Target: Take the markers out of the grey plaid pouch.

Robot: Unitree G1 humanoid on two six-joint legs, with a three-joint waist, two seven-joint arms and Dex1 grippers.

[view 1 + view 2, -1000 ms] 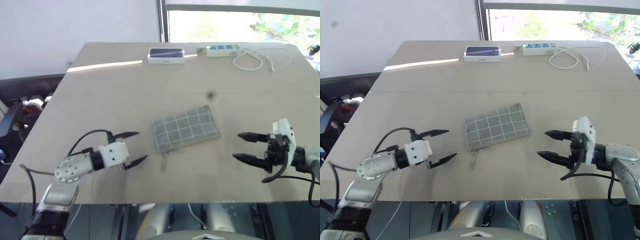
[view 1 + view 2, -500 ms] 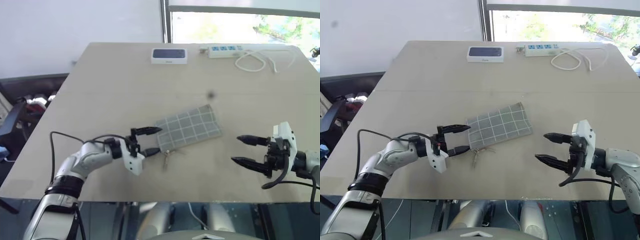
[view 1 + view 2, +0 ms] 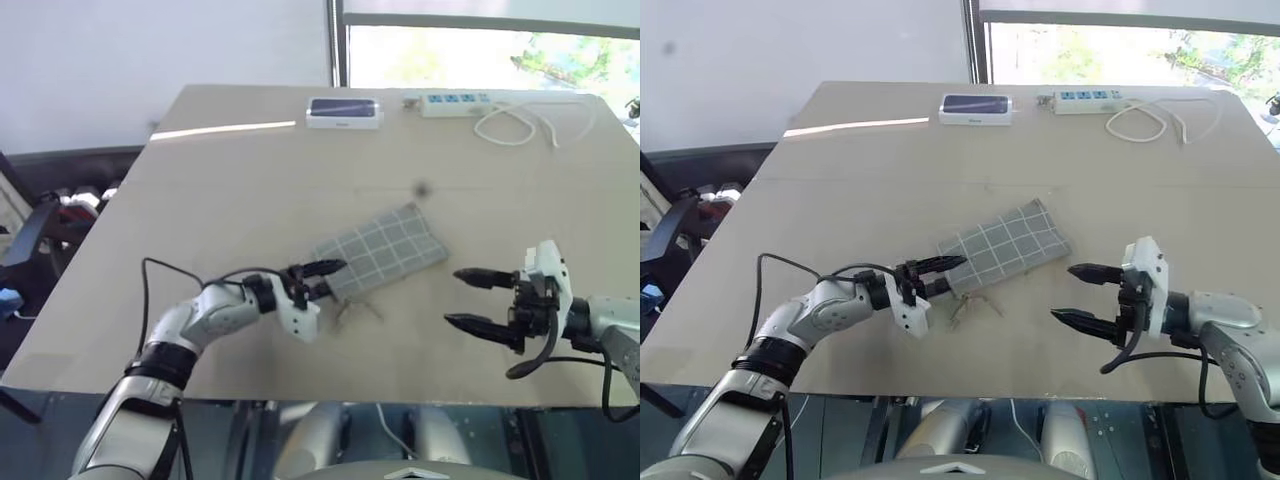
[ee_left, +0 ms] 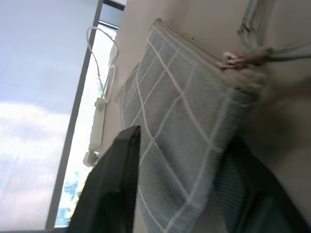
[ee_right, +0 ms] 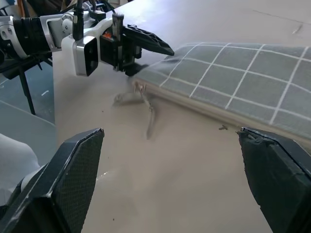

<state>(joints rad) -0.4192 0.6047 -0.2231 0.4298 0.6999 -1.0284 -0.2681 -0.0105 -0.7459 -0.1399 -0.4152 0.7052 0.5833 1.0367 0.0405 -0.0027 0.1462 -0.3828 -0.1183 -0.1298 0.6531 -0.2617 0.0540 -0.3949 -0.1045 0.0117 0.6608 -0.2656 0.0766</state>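
The grey plaid pouch (image 3: 385, 250) lies slanted at the middle of the table, zipper edge toward me, with its pull cords (image 3: 350, 310) trailing on the tabletop. My left gripper (image 3: 332, 279) has come in from the left and is shut on the pouch's near left corner; in the left wrist view the plaid fabric (image 4: 180, 121) sits between the two black fingers. My right gripper (image 3: 453, 297) hangs open to the right of the pouch, pointing at it, a short gap away and holding nothing. The markers are hidden.
At the table's far edge lie a white device with a dark screen (image 3: 344, 112) and a white power strip (image 3: 450, 100) with a looped cable (image 3: 515, 122). A dark chair (image 3: 40, 230) stands off the table's left side.
My left arm swung right to the pouch, rolled its wrist and narrowed its fingers onto the near left corner. The pouch turned a little. My right gripper drifted slightly left, still open.
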